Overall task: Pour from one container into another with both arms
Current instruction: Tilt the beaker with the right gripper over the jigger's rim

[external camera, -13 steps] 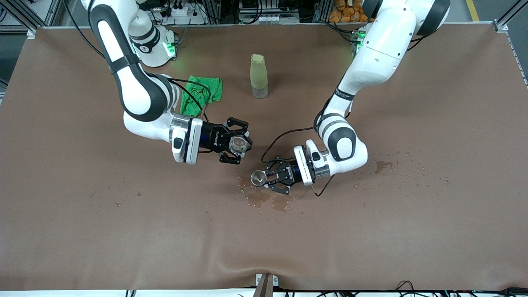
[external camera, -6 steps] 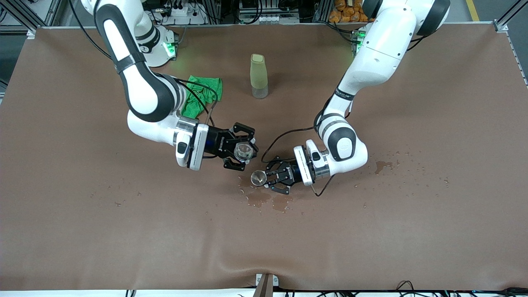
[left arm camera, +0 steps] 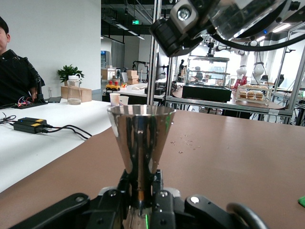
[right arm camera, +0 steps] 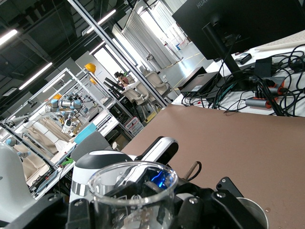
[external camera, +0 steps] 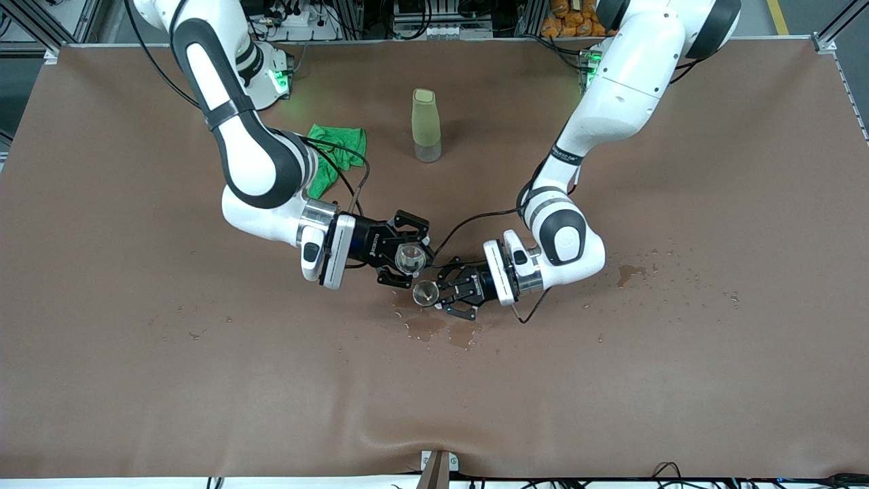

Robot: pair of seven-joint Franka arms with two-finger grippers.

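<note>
My right gripper (external camera: pixel 408 260) is shut on the small clear glass cup (external camera: pixel 411 257), whose round rim faces up. In the right wrist view the glass cup (right arm camera: pixel 132 191) fills the space in the right gripper (right arm camera: pixel 133 212). My left gripper (external camera: pixel 442 295) is shut on the steel jigger (external camera: pixel 426 293) and holds it upright, well above a wet patch. The left wrist view shows the jigger (left arm camera: pixel 140 136) pinched at its waist by the left gripper (left arm camera: pixel 141 191). The glass cup (left arm camera: pixel 243 19) hangs above and just beside the jigger's rim.
A tall olive-green bottle (external camera: pixel 426 125) stands toward the robots' bases, with a crumpled green cloth (external camera: pixel 337 151) beside it under the right arm. Wet patches (external camera: pixel 441 331) darken the brown cover below the jigger, and drops (external camera: pixel 631 273) lie toward the left arm's end.
My right arm has carried the glass cup toward the jigger, and it is now close beside its rim. The left arm and jigger have not moved.
</note>
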